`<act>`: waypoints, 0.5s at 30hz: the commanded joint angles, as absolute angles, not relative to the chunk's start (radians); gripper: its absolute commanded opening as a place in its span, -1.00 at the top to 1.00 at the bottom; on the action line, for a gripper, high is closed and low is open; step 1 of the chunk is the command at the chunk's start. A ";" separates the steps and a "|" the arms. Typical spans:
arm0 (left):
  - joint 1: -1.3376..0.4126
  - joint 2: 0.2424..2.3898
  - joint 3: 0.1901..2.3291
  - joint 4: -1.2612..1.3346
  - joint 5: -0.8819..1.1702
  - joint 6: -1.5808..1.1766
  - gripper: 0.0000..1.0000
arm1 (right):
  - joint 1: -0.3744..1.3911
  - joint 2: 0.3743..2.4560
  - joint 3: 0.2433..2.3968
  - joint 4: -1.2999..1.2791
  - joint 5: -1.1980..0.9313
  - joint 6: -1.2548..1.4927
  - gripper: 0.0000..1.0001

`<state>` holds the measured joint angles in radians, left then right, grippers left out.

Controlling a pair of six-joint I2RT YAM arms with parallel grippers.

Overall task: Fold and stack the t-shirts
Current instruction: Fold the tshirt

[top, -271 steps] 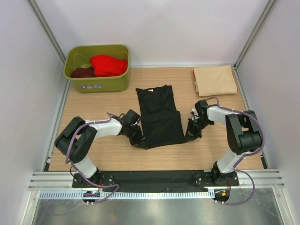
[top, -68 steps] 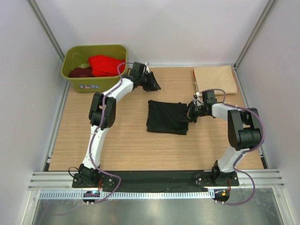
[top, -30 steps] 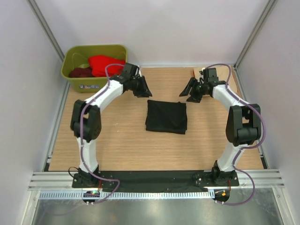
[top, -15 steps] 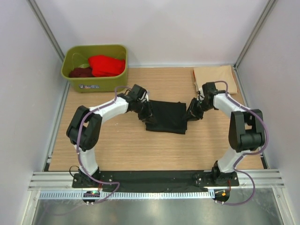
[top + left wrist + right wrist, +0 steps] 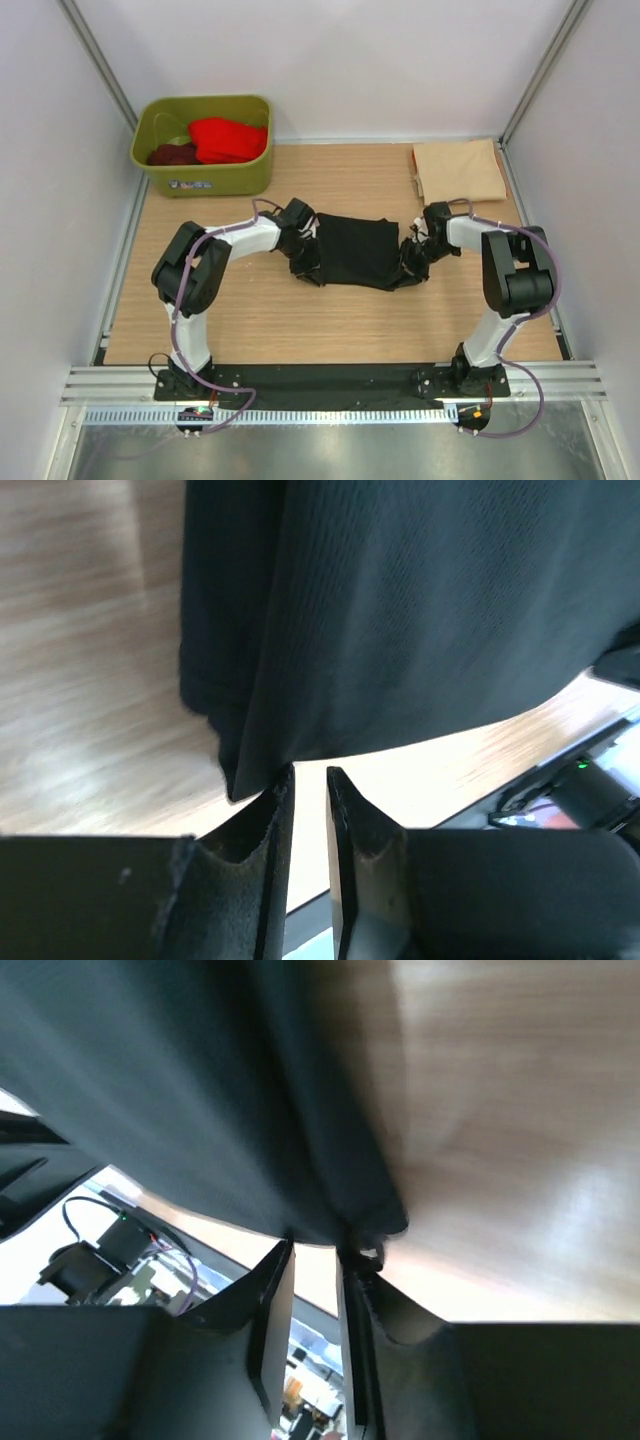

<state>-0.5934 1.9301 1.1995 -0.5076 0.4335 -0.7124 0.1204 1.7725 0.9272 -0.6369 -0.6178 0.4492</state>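
**Folded black shirt with grippers at both side edges**

The black t-shirt (image 5: 355,250) lies mid-table as a compact folded rectangle, a gripper at each short side. It is thin, limp knit: light, but it will sag and come unfolded if lifted by one layer alone. The hold should therefore take every layer at the two side edges, and both sides should rise together. No neck label or print shows on it.

The right gripper (image 5: 315,1245) has its fingers slightly parted, with the shirt's folded edge bunched at their tips, not nipped. The left gripper (image 5: 308,772) shows only a narrow slot between its fingers. The cloth's corner touches one tip, and I cannot tell whether any of it is caught.

The beige t-shirt (image 5: 458,170) sits folded at the far right corner of the table (image 5: 250,320). The red t-shirt (image 5: 232,138) and maroon t-shirt (image 5: 172,154) wait crumpled in the olive-green tub (image 5: 205,178) at far left. The tub's front sticker is too small to read.
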 commanded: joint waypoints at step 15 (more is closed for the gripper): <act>-0.509 1.926 1.517 -0.870 0.202 -0.634 0.42 | 0.158 1.776 1.288 -0.698 -0.199 0.419 -0.19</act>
